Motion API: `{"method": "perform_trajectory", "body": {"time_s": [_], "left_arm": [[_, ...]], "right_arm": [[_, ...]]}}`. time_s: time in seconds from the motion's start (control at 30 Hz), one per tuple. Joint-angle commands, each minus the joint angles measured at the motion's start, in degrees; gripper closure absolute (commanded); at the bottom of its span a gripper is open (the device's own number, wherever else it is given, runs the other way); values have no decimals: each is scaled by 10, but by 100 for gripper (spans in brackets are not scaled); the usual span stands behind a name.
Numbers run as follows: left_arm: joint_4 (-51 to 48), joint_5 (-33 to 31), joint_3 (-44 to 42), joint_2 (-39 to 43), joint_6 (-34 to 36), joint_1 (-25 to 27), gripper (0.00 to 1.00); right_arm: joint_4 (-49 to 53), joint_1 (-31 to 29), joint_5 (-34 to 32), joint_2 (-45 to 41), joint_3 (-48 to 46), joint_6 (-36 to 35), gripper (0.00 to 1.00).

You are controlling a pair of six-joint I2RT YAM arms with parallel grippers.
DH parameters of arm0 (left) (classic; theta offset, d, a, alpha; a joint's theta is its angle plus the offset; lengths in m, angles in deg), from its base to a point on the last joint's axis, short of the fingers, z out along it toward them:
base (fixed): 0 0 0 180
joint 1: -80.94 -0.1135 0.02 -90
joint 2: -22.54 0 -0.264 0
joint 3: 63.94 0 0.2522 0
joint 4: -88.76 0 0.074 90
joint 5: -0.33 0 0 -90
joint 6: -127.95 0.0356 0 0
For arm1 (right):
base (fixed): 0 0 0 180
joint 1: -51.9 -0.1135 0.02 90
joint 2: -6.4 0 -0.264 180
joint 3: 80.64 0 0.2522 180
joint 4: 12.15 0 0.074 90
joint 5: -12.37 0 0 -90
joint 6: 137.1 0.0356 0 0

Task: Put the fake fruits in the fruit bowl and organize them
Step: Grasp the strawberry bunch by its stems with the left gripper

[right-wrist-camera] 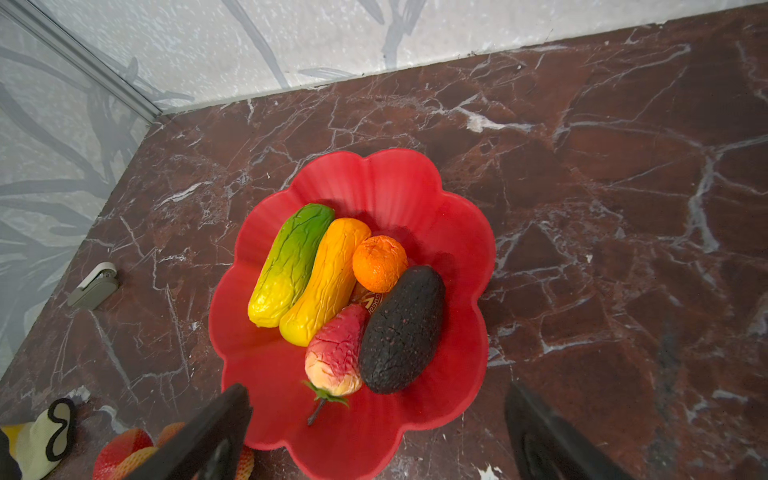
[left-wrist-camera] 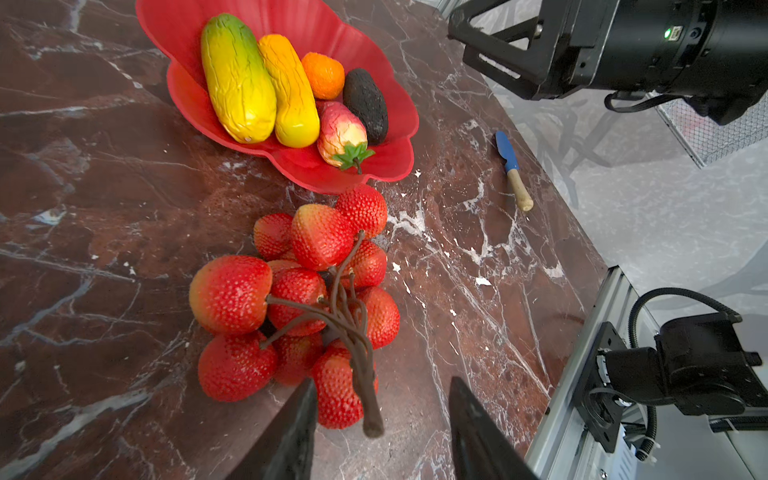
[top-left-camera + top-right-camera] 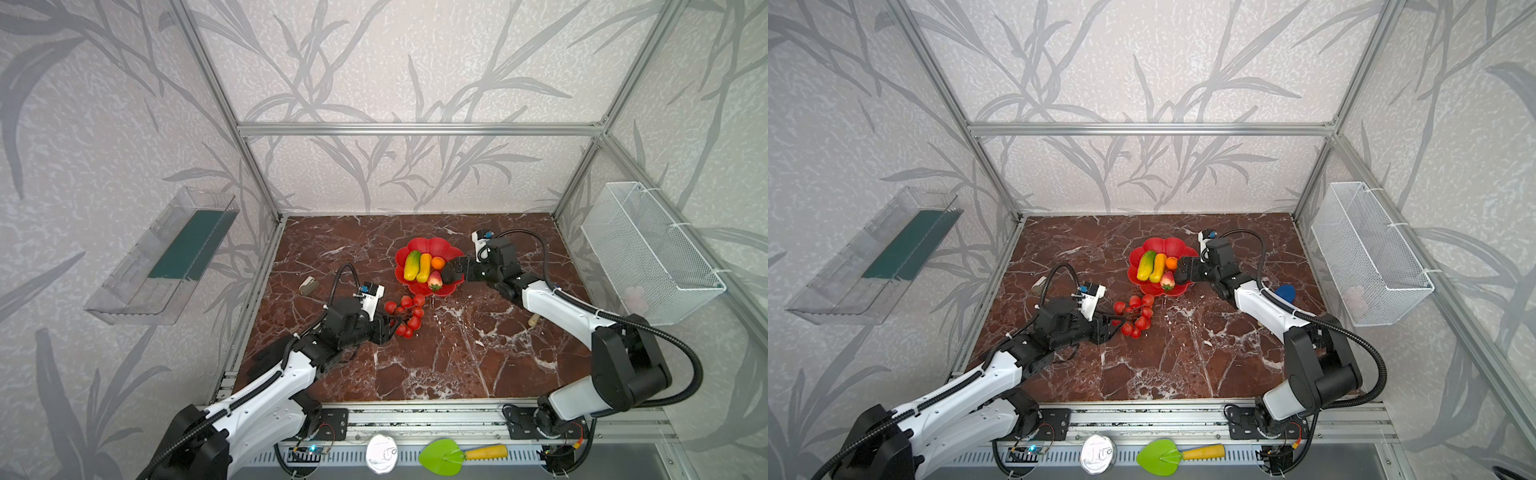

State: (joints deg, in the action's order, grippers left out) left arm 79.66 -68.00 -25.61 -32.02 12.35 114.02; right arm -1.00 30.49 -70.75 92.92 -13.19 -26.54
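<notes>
Glossy red scalloped plastic bowl [image 1: 395, 187] holds five plastic fruits [image 1: 328, 278]. Bumpy red plastic ball cluster [image 2: 316, 237] lies just beside it, outside. Left gripper [image 2: 382, 390] half-open astride cluster's stem [image 2: 349, 328], not gripping. Right gripper [image 1: 378, 392] wide open at bowl's edge, empty.

5 fruits [image 1: 328, 274] in red flower bowl [image 1: 415, 199], red ball cluster [image 2: 299, 299] outside, just beside

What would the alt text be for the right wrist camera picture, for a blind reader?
A red flower-shaped fruit bowl on a marble table holds a green-yellow oblong fruit, a yellow-orange oblong fruit, a small orange, a dark avocado and a red-yellow strawberry-like fruit. The right hand is open at the bowl's rim.
</notes>
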Motion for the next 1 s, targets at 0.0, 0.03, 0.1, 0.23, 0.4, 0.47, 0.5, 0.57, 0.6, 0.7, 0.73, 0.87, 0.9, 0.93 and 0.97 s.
{"method": "perform_trajectory", "body": {"time_s": [0.0, 0.03, 0.1, 0.23, 0.4, 0.47, 0.5, 0.57, 0.6, 0.7, 0.73, 0.87, 0.9, 0.93, 0.97], "left_arm": [[2, 20, 26, -12, 2, -2, 52], [3, 20, 28, -19, 3, -1, 53], [5, 25, 33, -36, 3, -1, 56], [21, 39, 41, -70, -7, -2, 63], [22, 40, 51, -93, -6, -1, 70], [20, 32, 53, -98, -3, -1, 73], [20, 29, 55, -100, -1, -1, 75], [18, 26, 57, -101, -1, -1, 80], [16, 27, 59, -101, -1, -1, 82], [12, 20, 59, -94, 0, -1, 88], [11, 15, 59, -91, 1, -1, 90], [7, 4, 59, -82, 3, -1, 96], [5, 4, 60, -79, 2, -1, 97], [2, 4, 61, -75, 3, -2, 99], [1, 5, 60, -71, 2, -2, 99]], "right_arm": [[-14, 1, -7, -21, -17, 5, 3], [-18, 1, -8, -25, -24, 6, 3], [-21, 2, -10, -31, -31, 2, 2], [-16, 1, -18, -40, -34, -5, 0], [-19, 2, -23, -53, -43, -3, 0], [-20, 1, -28, -54, -44, -9, 0], [-21, 2, -29, -53, -44, -9, 0], [-23, 1, -27, -51, -45, -6, 1], [-24, 2, -23, -50, -45, -4, 1], [-30, 1, -22, -48, -49, 0, 1], [-30, 2, -23, -47, -48, -2, 1], [-32, 1, -21, -38, -44, -3, 1], [-35, 1, -18, -37, -45, -1, 1], [-40, 1, -15, -36, -46, 3, 1], [-44, 1, -14, -35, -47, 6, 1]]}}
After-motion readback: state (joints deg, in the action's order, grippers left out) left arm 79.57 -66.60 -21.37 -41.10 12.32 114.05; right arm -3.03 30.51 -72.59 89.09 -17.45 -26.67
